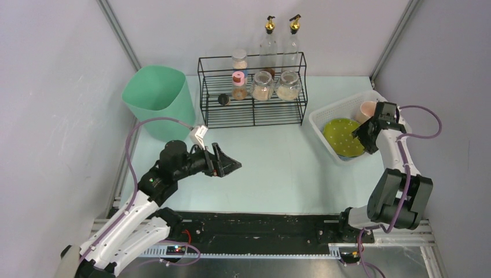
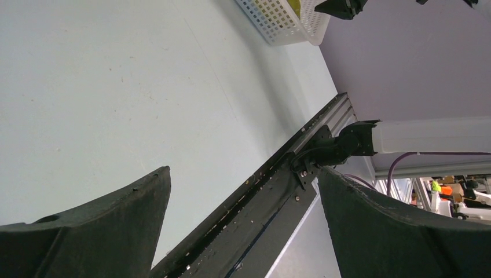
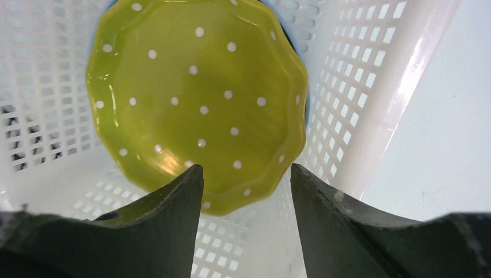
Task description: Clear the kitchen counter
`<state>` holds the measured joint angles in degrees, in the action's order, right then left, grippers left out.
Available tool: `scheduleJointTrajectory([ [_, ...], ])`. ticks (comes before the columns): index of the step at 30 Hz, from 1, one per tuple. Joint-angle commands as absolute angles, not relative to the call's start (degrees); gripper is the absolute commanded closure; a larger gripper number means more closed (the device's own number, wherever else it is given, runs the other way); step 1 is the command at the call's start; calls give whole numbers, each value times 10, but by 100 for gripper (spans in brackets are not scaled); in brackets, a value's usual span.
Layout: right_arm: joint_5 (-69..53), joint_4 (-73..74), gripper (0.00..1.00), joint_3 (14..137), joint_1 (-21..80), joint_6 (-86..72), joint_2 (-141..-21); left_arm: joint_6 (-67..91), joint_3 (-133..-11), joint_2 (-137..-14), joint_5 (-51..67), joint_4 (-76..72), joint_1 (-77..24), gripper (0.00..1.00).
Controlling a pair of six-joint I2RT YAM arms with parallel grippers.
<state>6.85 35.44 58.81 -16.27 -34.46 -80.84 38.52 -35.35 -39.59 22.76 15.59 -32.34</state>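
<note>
The pale mint-white kitchen counter (image 1: 278,168) stretches between the arms and fills the left of the left wrist view (image 2: 116,87). My left gripper (image 1: 230,167) hangs open and empty above its left-middle part; nothing is between its fingers (image 2: 116,220). My right gripper (image 1: 360,134) is open and empty just above the white slatted basket (image 1: 324,116). A green dotted plate (image 1: 341,134) lies in that basket on a blue dish, and it fills the right wrist view (image 3: 197,98) just beyond my open fingers (image 3: 173,226). A pink cup (image 1: 367,110) stands in the basket's far corner.
A black wire rack (image 1: 252,92) at the back holds spice jars and glass jars (image 1: 262,86), with two oil bottles (image 1: 268,43) behind. A mint green bin (image 1: 159,98) stands at the back left. The basket also shows in the left wrist view (image 2: 278,20).
</note>
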Motion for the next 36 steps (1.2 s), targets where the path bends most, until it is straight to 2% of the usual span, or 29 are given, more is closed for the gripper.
scheduleJointTrajectory([
  [1, 75, 380, 39, 638, -152, -330, -774, 377, -352, -386, 241, 146, -321, 0],
  [9, 90, 409, 40, 648, -115, -334, -734, 377, -349, -382, 241, 147, -321, 0],
  [17, 94, 393, 39, 648, -43, -312, -622, 376, -346, -383, 227, 147, -321, 0],
  [21, 86, 367, 32, 647, 43, -279, -562, 372, -346, -375, 197, 147, -321, 0],
  [23, 106, 355, 23, 647, 98, -266, -537, 369, -347, -361, 178, 147, -320, 0],
  [26, 135, 345, 2, 647, 190, -249, -515, 362, -352, -343, 165, 152, -320, 0],
  [31, 207, 343, 1, 645, 333, -232, -495, 353, -375, -327, 129, 179, -320, 0],
  [36, 257, 327, 0, 641, 432, -187, -487, 331, -409, -305, 86, 217, -319, 0],
])
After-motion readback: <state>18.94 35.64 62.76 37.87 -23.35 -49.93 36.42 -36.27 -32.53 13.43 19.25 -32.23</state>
